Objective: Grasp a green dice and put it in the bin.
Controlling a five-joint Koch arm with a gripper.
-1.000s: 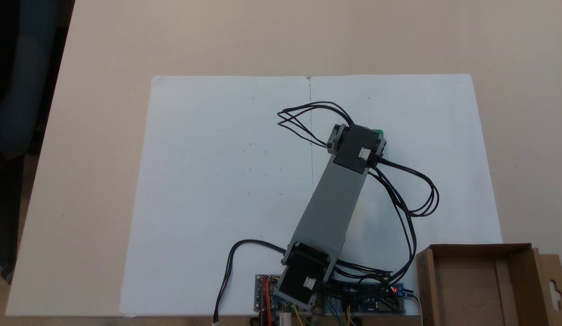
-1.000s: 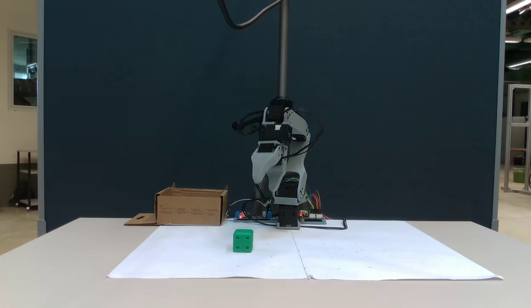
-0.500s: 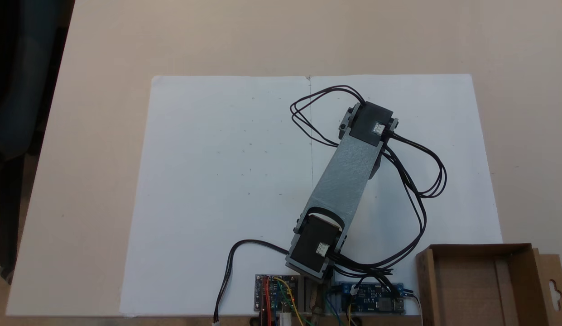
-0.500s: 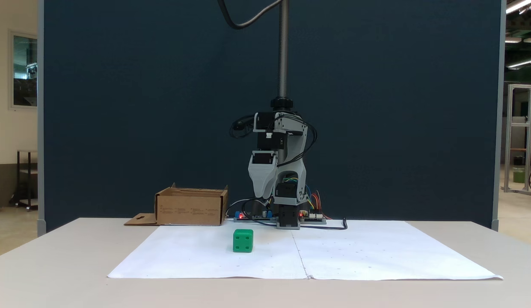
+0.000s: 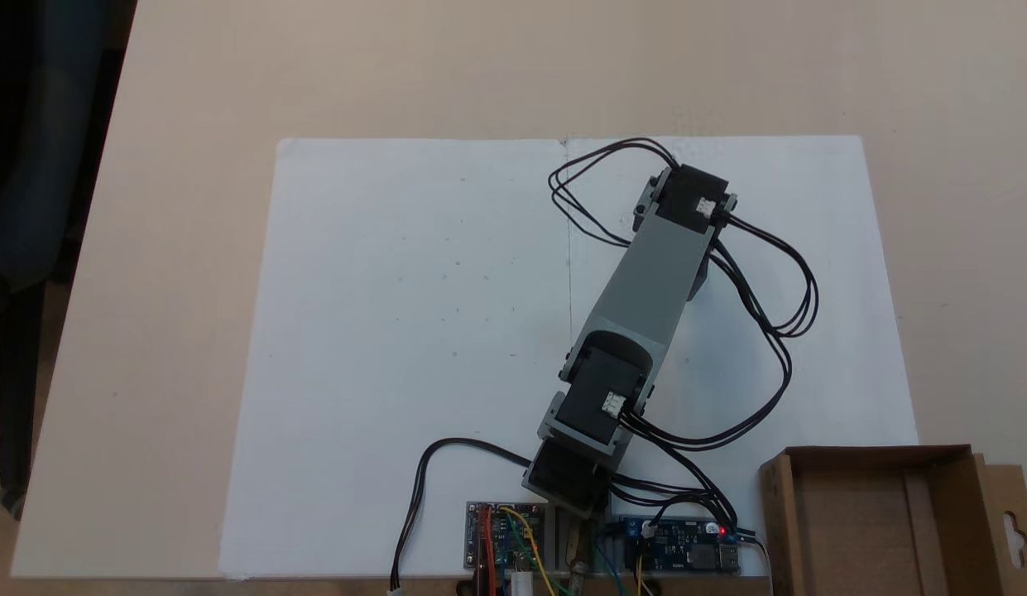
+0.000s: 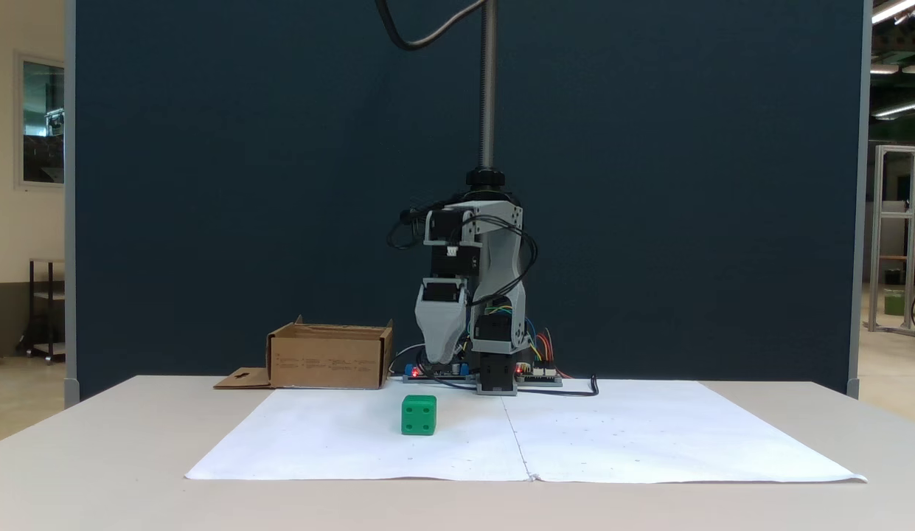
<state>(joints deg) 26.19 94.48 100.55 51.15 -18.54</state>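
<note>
claw above green dice

Both fixed views evenly lit, sharp, no motion blur. Soft shadow beside arm on white paper. Ceiling strip lights bright at upper right; dark backdrop glare-free.

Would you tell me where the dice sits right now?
In a fixed view, the dice sits on the white paper, left of its seam, below the hand.

Grey-and-black hobby arm
Grey printed links, black servo blocks with white connectors, looping black cables.
</note>
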